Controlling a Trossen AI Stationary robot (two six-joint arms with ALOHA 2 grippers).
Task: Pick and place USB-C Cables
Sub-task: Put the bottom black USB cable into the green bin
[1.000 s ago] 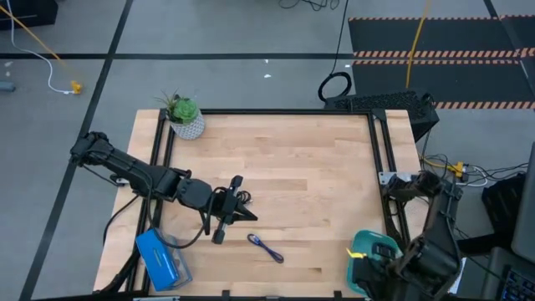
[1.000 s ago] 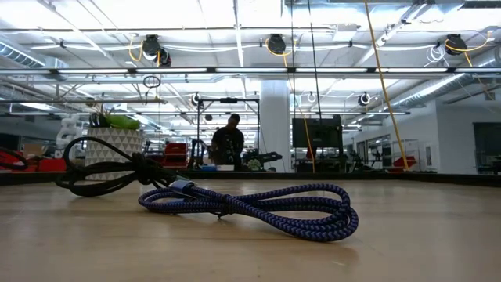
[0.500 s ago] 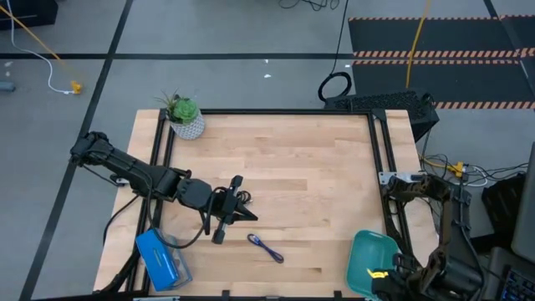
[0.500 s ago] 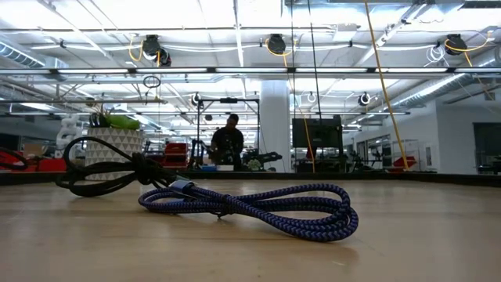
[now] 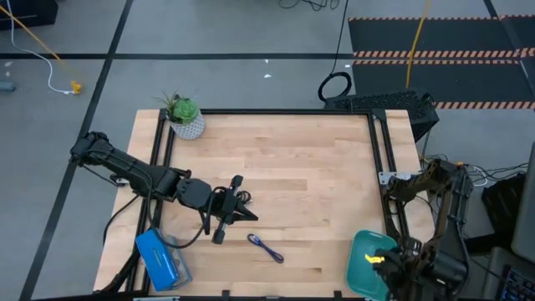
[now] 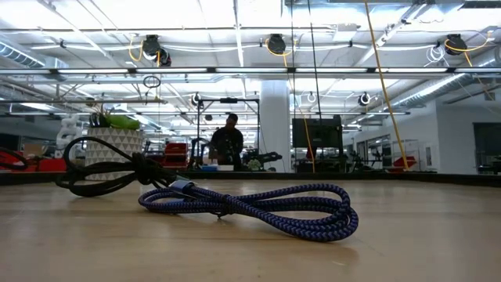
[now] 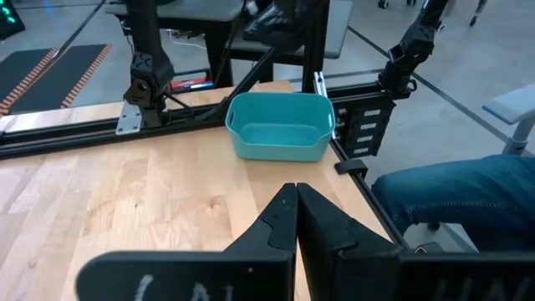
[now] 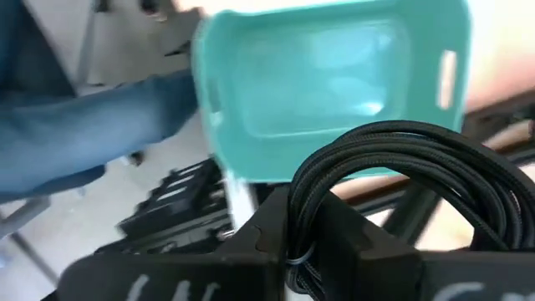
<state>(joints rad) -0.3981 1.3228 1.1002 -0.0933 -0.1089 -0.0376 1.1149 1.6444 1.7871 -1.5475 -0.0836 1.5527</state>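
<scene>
My right gripper (image 8: 292,230) is shut on a black coiled USB-C cable (image 8: 393,163) and hangs over the teal tray (image 8: 318,75) at the table's near right corner (image 5: 361,242). A blue-purple cable (image 5: 266,248) lies coiled flat on the table near the near edge and fills the middle of the low view (image 6: 250,207). A second black cable (image 6: 102,168) lies on the table behind it. My left gripper (image 7: 295,196) is shut on nothing. It hovers left of the table's middle (image 5: 249,216), just beyond the blue-purple cable, pointing toward the tray (image 7: 280,125). My right gripper pinches the black cable between its two fingers at one side of the coil, where the strands bunch together (image 8: 313,209). The rest of the coil (image 8: 435,159) loops out past the fingers. The cable is lifted clear above the tray.
A potted plant (image 5: 185,117) stands at the far left corner and a blue box (image 5: 157,259) at the near left corner. Black frame rails run along the table's edges. A person's blue-trousered leg (image 7: 451,192) is just off the table's near side, near the tray.
My right arm, which stood over the tray a second ago, drew back toward the near right corner and uncovered the tray, then came back over the tray's near right part. My left arm and the cables on the table have kept still.
</scene>
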